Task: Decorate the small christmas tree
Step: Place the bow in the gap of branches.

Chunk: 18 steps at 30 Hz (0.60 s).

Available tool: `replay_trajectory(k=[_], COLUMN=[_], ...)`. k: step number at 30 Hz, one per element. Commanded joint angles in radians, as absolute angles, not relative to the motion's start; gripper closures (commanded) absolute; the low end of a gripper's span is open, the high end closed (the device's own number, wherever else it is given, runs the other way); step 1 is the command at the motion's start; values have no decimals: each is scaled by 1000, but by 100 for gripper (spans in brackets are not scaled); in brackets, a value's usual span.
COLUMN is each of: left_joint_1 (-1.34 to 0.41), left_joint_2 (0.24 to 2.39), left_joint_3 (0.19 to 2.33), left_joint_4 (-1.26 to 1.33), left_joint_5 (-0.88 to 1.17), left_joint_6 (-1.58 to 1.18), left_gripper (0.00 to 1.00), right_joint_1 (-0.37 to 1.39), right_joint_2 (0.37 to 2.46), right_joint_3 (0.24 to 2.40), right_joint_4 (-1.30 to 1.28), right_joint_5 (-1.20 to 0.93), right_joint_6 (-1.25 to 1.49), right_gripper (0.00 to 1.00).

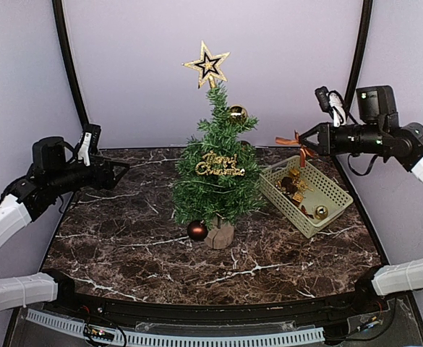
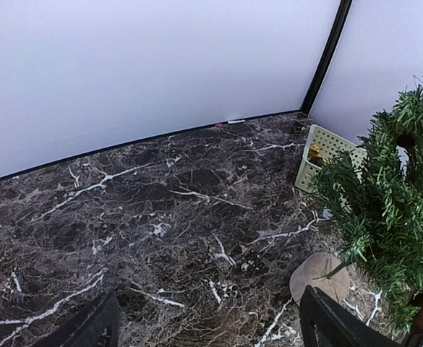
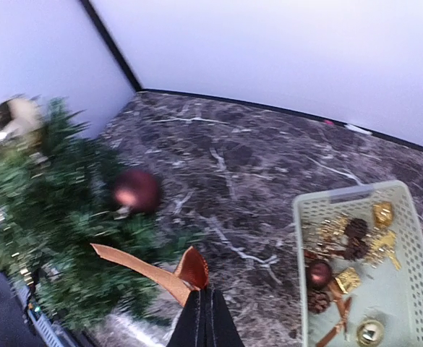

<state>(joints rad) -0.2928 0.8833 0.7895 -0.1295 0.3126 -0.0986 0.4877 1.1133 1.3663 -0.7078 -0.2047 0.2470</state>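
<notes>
While pinching copper ribbon point(image 3: 146, 267), right pincer point(image 3: 205, 307): pressed shut, raised near basket point(image 1: 287, 212).
Target, small christmas tree point(image 1: 215, 173): upright on tabletop point(image 1: 124, 238), left of and below that pincer; long axis vertical.
Idle left pincer point(image 1: 123, 168): spread, empty; tree off to its right.
Nearer arm: judged right, ribbon in grip.

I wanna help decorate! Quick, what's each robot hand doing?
Left gripper: open, holding nothing.
Right gripper: shut on the brown ribbon bow.
</notes>
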Motion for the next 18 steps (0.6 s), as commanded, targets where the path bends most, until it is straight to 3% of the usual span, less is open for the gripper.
replay_trajectory(k=[1, 9, 18], left_joint_1=[-296, -296, -296], left_joint_2=[917, 949, 933], left_joint_3=[817, 796, 784], left_joint_4=[-97, -76, -78], left_joint_5=[347, 397, 376], left_joint_6=[-73, -37, -35], left_gripper=[12, 12, 12], right_joint_1=[615, 841, 1074], right_joint_2=[1059, 1097, 1332], right_joint_3=[1400, 1504, 1814], right_joint_4=[-669, -613, -725], right_joint_5=[-318, -304, -28], right_joint_6=[278, 252, 173], right_gripper=[100, 100, 100])
